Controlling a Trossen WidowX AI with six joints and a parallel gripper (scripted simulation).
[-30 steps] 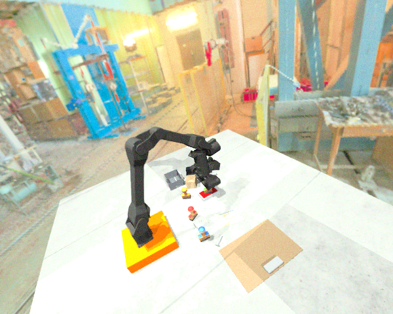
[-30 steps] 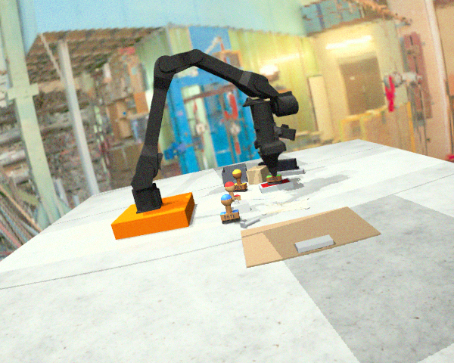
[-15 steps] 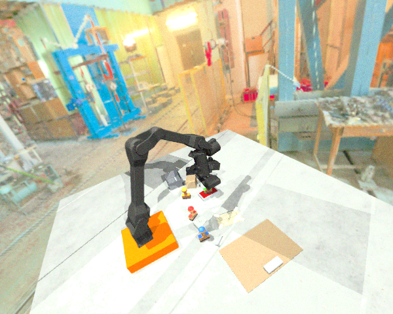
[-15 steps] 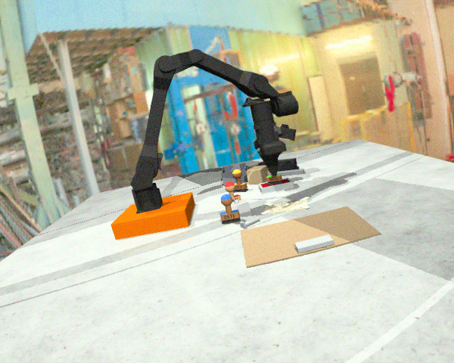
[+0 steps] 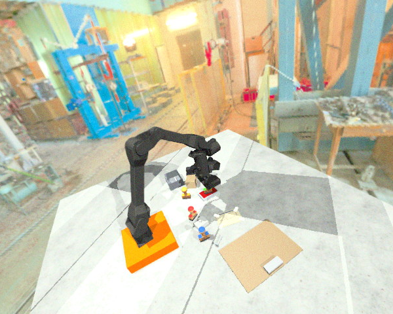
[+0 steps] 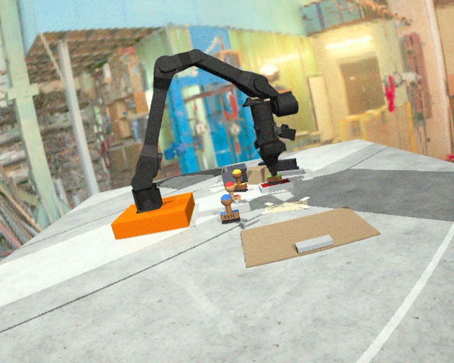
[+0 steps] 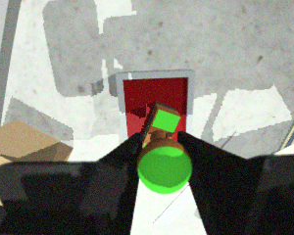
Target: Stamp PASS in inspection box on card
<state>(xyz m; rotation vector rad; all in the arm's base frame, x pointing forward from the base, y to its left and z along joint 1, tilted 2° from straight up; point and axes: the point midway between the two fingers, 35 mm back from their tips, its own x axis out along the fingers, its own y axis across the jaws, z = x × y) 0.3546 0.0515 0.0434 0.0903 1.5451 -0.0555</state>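
Currently, status by item:
Hand (image 7: 159, 147): closed on the green-knobbed PASS stamp (image 7: 164, 164), gripping its neck.
PASS stamp: tilted, base over the red ink pad (image 7: 154, 95).
Ink pad: on the counter (image 5: 291, 195), near three other stamps.
Card (image 5: 228, 219): apart from pad.

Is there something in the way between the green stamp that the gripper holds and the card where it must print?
Nothing visible blocks it. The gripper holds the green stamp over the red pad; the card lies apart.
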